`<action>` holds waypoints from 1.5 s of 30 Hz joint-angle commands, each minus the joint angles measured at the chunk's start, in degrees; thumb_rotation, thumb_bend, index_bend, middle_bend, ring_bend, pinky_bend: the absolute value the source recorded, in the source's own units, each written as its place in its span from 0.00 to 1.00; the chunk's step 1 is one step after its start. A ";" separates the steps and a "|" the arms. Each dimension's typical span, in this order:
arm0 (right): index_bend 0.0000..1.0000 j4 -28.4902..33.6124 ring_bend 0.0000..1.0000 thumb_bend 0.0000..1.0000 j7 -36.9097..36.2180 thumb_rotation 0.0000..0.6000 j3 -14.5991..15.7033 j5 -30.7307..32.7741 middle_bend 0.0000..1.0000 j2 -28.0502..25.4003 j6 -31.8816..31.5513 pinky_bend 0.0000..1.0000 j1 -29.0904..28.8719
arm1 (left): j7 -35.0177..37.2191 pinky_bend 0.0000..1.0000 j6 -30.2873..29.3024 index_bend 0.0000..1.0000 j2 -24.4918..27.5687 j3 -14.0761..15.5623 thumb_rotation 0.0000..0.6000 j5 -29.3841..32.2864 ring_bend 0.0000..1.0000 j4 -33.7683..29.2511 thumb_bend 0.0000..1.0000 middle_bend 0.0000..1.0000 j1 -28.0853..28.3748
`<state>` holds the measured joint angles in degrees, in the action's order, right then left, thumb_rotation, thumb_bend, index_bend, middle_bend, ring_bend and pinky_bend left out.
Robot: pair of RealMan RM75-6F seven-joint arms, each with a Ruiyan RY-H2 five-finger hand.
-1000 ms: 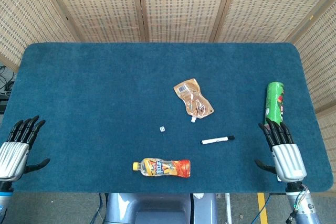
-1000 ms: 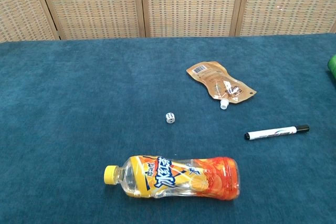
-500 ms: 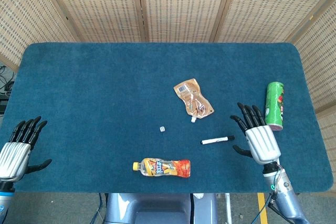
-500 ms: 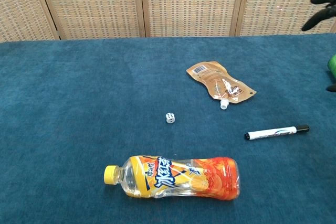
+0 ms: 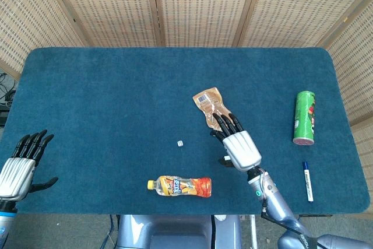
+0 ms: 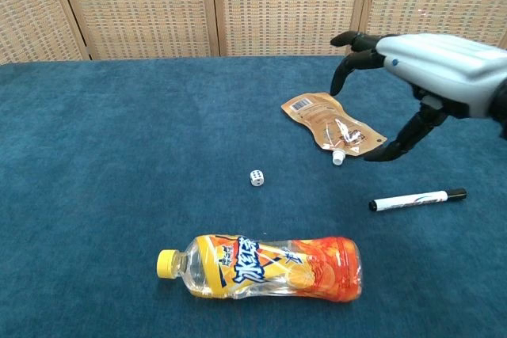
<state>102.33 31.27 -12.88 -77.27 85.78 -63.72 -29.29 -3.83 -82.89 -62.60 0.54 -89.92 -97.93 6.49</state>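
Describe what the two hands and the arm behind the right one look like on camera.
Both the left hand and the right hand have a ribbed silver-white back plate and black fingers. Behind the right hand runs a grey-blue forearm with a metal wrist joint and thin cables along it. No markings are readable.

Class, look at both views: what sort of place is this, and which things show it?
Probably a robot test bench, not a home: a table under blue carpet-like cloth, woven cane screen panels behind, and unrelated items, an orange drink bottle and a small white die, before the open right hand.
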 commanded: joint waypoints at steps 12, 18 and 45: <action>0.38 -9.04 0.00 0.26 6.10 1.00 -0.56 7.74 0.00 9.86 4.82 0.00 -7.70 | 0.55 0.00 0.94 0.00 -0.23 0.36 1.00 -0.03 0.00 0.24 0.11 0.00 0.36; 0.39 -13.19 0.00 0.32 6.97 1.00 -1.08 11.60 0.00 12.39 6.52 0.00 -10.13 | 0.93 0.00 1.48 0.00 -0.36 0.45 1.00 0.22 0.00 0.53 0.11 0.00 0.55; 0.39 -23.74 0.00 0.36 7.36 1.00 -3.06 18.18 0.00 20.49 9.84 0.00 -18.87 | 2.82 0.00 2.59 0.00 -0.37 0.45 1.00 1.10 0.00 1.16 0.11 0.00 1.05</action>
<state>78.86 38.50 -15.87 -59.35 106.04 -54.08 -47.93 -1.03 -80.30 -62.98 0.99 -88.84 -96.79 7.54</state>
